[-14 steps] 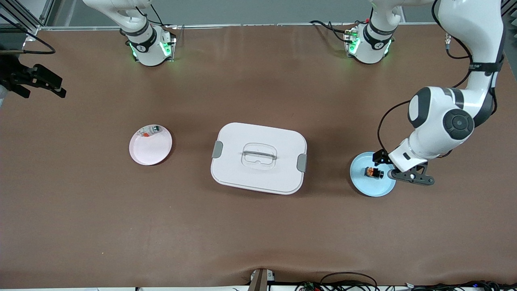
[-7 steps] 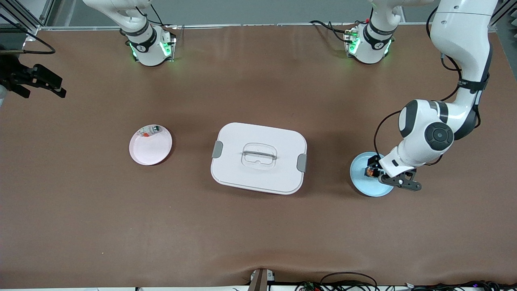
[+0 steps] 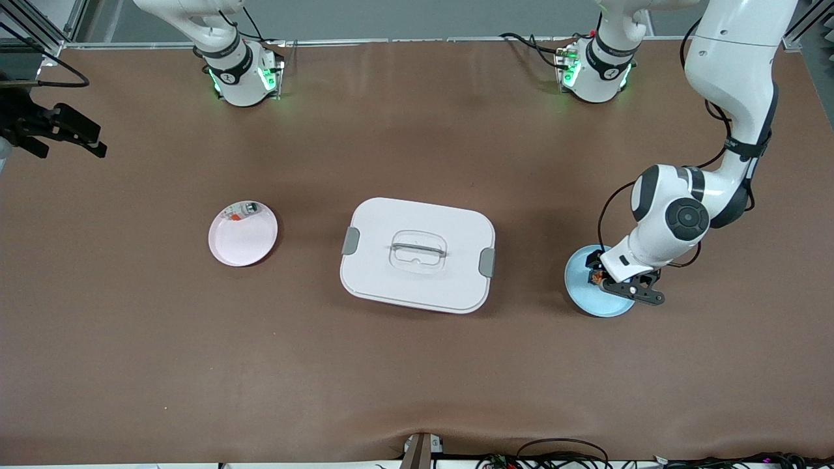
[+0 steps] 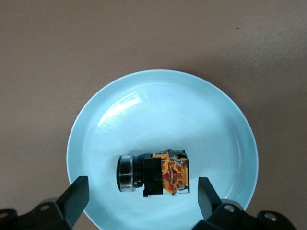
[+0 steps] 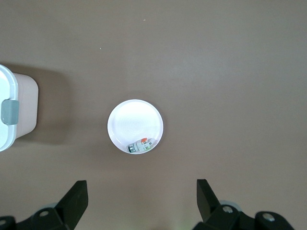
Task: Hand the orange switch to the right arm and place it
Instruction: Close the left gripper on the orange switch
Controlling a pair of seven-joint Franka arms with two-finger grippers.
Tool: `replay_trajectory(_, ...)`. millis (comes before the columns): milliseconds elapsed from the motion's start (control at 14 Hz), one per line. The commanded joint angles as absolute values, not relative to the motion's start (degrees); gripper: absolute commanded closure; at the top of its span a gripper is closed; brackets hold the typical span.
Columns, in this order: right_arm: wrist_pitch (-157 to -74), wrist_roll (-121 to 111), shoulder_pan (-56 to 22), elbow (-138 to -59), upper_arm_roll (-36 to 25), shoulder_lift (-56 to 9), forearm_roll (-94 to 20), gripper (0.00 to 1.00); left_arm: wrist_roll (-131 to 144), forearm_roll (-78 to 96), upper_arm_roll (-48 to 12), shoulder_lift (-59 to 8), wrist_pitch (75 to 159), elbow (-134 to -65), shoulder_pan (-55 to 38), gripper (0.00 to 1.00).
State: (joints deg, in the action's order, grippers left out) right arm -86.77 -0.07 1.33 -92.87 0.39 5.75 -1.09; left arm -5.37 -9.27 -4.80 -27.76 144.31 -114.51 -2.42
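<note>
The orange switch [image 4: 153,173], a small black block with an orange face and a dark cylindrical end, lies on its side on the light blue plate [image 4: 158,105] toward the left arm's end of the table. In the front view the orange switch [image 3: 594,278] peeks out from under the left hand on the blue plate [image 3: 586,296]. My left gripper [image 4: 142,188] hangs open low over it, one finger on each side, touching nothing. My right gripper [image 5: 141,191] is open and empty, high above the table near the pink plate [image 5: 135,120].
A white lidded box [image 3: 417,254] with grey latches sits mid-table between the two plates. The pink plate [image 3: 243,236] holds a small whitish-green part [image 3: 242,210] with a red-orange bit, near the rim that faces the robots' bases. My black right gripper juts in at the right arm's end.
The left arm has swung toward the box and come down over the blue plate, so its open fingers now straddle the switch. The right arm has not moved.
</note>
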Motion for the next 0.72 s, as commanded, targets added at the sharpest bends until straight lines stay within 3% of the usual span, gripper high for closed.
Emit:
replay_trajectory(0, -87.01, 0.7, 1.93, -94.48, 0.88, 7.47, -0.88, 0.0, -3.96, -11.07, -5.1, -28.3, 147.04, -115.66, -2.11, 0.0)
replay_trajectory(501, -87.01, 0.7, 1.93, -94.57, 0.88, 7.65, -0.88, 0.0, -3.08, -11.07, -5.1, -29.79, 149.67, -116.54, -2.02, 0.03)
replay_trajectory(645, -87.1, 0.7, 1.85, -94.57, 0.88, 7.73, -0.88, 0.0, -3.08, -11.07, -5.1, -30.23, 149.76, -116.89, -2.02, 0.11)
